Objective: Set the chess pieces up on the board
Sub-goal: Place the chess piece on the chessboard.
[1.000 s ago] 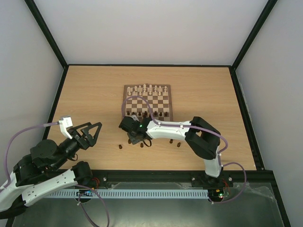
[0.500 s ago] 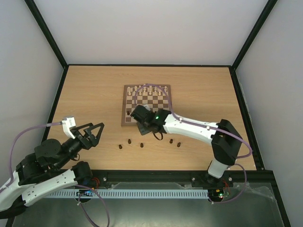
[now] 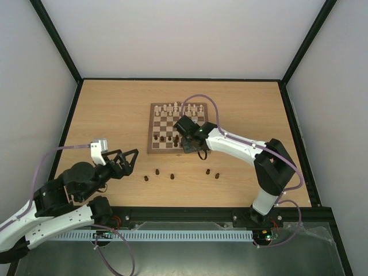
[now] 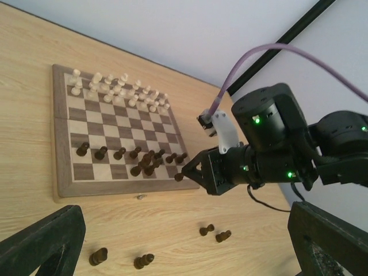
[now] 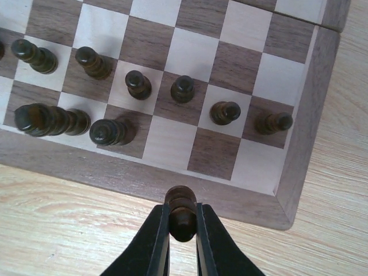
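The left gripper (image 3: 127,161) hovers wide open above the table (image 3: 103,115). Several dark chess pieces (image 3: 172,176) sit loose in front of the board (image 5: 299,172). The right gripper (image 5: 183,217) pinches one dark piece (image 5: 181,208) over the board's near border.

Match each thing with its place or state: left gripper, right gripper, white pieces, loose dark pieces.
1 left gripper
2 right gripper
3 white pieces
4 loose dark pieces

A on the table
B shut on a dark piece
C open, empty
D far rows of the board

Pairs: 1-C, 2-B, 3-D, 4-A
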Controlling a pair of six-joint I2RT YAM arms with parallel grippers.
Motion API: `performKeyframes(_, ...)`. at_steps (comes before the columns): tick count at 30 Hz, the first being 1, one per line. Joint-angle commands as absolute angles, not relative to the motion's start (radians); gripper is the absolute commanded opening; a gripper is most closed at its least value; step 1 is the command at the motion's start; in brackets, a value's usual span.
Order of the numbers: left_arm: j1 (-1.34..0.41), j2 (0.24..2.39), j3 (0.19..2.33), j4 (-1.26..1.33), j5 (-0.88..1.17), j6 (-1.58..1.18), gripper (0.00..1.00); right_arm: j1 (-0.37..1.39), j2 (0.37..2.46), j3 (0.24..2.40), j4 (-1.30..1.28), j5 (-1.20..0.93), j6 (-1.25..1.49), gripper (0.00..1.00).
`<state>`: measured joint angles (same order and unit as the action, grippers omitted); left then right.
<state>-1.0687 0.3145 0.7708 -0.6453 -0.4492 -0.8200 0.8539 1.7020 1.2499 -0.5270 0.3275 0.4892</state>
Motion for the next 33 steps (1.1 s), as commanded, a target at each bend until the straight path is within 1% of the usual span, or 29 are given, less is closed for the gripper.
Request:
performKeyframes(1,-1.072,0.376,0.750,-0.636,-0.461,-0.831,0.99,0.840,1.763,1.295,-0.558,0.316,0.466,0.10)
performKeyframes(9,-1.072,0.439,0.712,-0.618,-0.452,-0.848,1.00,0.818,1.822,1.331,-0.535,0.303,0.455,0.11)
performKeyframes(21,-1.072,0.469,0.615,-0.563,-0.418,-0.896,0.99,0.802,1.869,1.381,-0.525,0.285,0.439,0.14)
performKeyframes(23,-1.074,0.480,0.601,-0.556,-0.415,-0.906,1.00,0.801,1.875,1.382,-0.523,0.283,0.439,0.16)
performKeyframes(25,-1.072,0.495,0.589,-0.549,-0.413,-0.915,0.99,0.801,1.880,1.381,-0.521,0.282,0.439,0.21)
performKeyframes(27,-1.072,0.508,0.577,-0.539,-0.411,-0.923,1.00,0.802,1.877,1.380,-0.519,0.281,0.440,0.29)
performKeyframes(33,-1.073,0.554,0.543,-0.496,-0.392,-0.935,0.99,0.801,1.856,1.375,-0.524,0.280,0.443,0.33)
